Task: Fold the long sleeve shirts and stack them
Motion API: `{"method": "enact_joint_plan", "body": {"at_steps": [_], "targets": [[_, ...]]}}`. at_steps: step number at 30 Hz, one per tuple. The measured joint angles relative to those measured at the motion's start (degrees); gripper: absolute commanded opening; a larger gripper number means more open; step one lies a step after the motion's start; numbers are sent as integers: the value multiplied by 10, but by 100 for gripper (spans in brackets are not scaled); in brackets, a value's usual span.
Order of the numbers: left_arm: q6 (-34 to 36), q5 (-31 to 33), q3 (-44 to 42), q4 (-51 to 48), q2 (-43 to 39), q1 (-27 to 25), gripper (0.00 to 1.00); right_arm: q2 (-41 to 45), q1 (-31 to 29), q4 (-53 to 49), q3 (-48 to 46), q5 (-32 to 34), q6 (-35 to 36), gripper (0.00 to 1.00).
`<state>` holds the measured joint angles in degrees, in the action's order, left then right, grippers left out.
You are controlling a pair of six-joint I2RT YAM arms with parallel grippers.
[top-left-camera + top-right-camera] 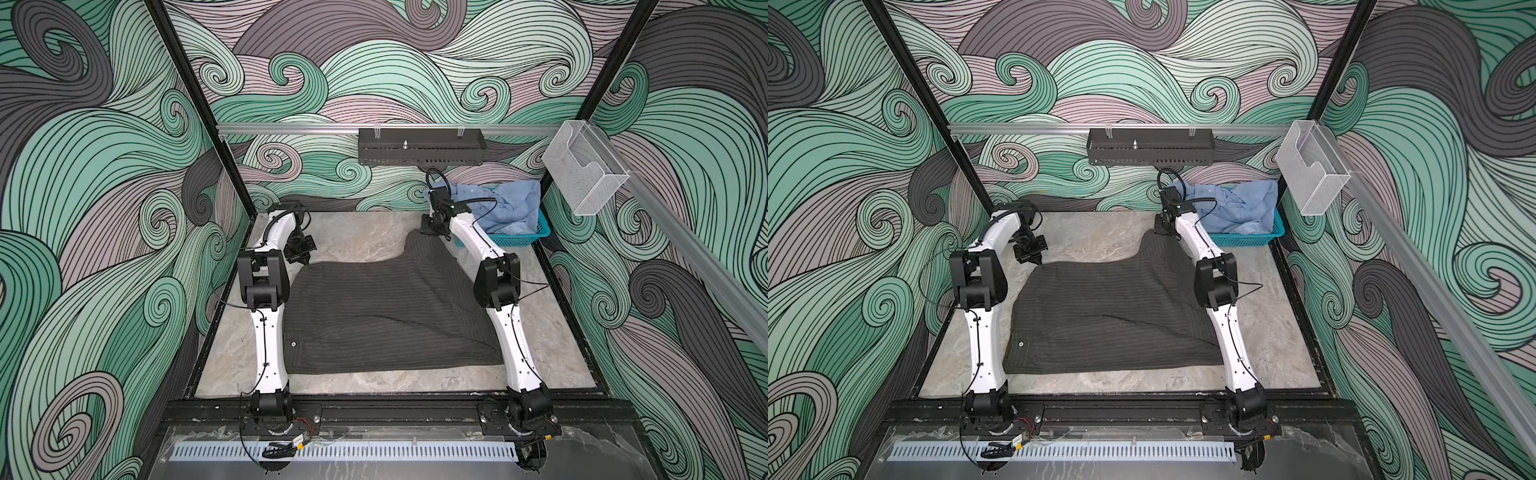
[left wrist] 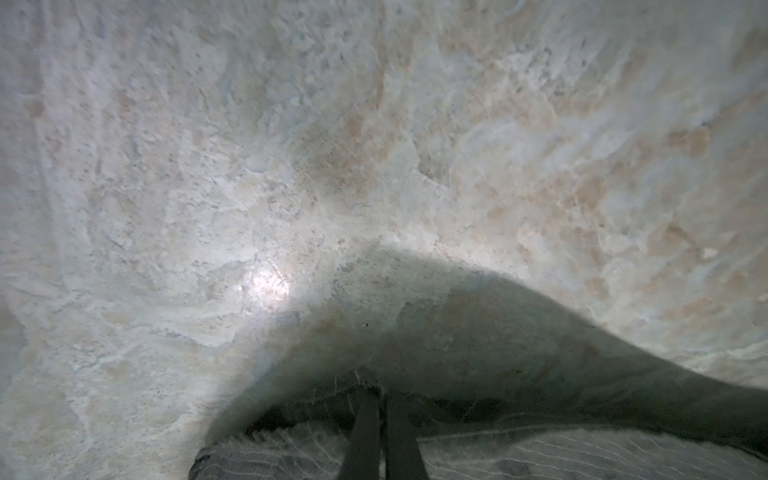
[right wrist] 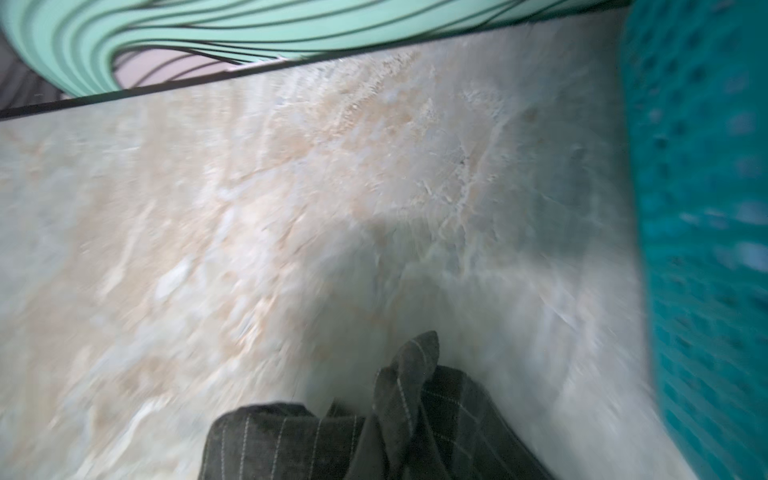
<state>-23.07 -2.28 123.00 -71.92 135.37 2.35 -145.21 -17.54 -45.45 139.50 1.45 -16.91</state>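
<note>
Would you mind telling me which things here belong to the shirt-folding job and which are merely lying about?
Belongs to the job: charcoal pinstriped shirt, spread out, its far corners pinched by the left gripper and right gripper; light blue shirt, bunched in the teal mesh basket.
Just lying about: teal mesh basket; black perforated tray; silver-white wire mesh holder.

We see the charcoal pinstriped shirt (image 1: 374, 316) as matt woven cloth, lightly creased, on a tabletop (image 1: 357, 237) that looks like pale veined stone with a faint sheen. At the far right corner the light blue shirt (image 1: 507, 208) is soft rumpled cloth in a teal plastic mesh basket (image 1: 519, 240). The rail (image 1: 291, 129) above the far edge is brushed metal.
</note>
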Motion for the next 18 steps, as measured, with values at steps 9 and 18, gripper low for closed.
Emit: {"method": "enact_joint_plan", "body": {"at_steps": [9, 18], "targets": [[9, 6, -142, 21, -112, 0, 0, 245, -44, 63, -296, 23, 31, 0], [16, 3, -338, 63, -283, -1, 0, 342, -68, 94, -523, 55, 33, 0]]}}
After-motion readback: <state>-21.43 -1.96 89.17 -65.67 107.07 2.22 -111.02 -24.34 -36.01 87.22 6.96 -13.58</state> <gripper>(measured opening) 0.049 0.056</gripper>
